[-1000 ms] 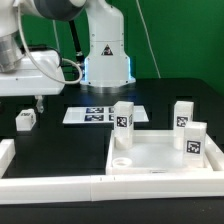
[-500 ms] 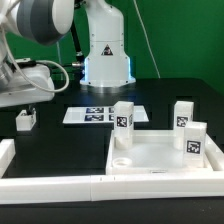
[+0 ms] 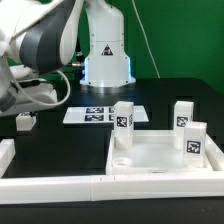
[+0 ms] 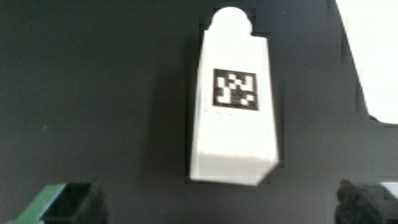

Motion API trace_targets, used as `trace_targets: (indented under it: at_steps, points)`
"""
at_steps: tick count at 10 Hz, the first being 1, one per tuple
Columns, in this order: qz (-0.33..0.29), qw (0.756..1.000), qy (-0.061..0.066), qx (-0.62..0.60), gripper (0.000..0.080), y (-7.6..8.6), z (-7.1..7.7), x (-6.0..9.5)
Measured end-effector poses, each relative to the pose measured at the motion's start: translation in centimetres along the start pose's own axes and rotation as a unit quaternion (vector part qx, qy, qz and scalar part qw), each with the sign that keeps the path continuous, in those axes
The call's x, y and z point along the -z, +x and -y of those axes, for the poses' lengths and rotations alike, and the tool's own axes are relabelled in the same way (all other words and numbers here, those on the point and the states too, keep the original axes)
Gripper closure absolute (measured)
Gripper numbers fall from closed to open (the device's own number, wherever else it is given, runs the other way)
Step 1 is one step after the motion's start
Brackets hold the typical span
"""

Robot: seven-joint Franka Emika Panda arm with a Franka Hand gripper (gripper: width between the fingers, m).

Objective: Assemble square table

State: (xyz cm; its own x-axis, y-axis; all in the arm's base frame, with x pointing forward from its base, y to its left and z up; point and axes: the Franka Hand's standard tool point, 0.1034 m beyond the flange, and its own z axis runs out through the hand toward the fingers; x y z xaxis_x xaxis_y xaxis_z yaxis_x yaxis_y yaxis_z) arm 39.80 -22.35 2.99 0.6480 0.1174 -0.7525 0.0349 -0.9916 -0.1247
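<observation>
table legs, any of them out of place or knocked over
One is. Three legs stand upright on the square tabletop, but the fourth leg sits alone on the black table at the exterior view's left, far from the others. The wrist view shows it lying on its side under the open fingers.

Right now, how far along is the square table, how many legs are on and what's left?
Three leg blocks stand upright at corners of the square tabletop; whether they are fully seated can't be judged. The near corner socket is empty. The fourth leg lies loose on the black table, centred under the gripper, jaws open. Left: grasp it, carry it over, fit it.
</observation>
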Motion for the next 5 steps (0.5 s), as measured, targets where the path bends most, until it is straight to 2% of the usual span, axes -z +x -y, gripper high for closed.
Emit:
trace_targets:
  at_steps: [3, 5]
  points:
    - [0.001, 1.000, 0.000, -0.001, 0.0150, 0.1, 0.0, -0.1]
    - [0.023, 0.999, 0.006, -0.031, 0.0150, 0.0, 0.9, -2.3]
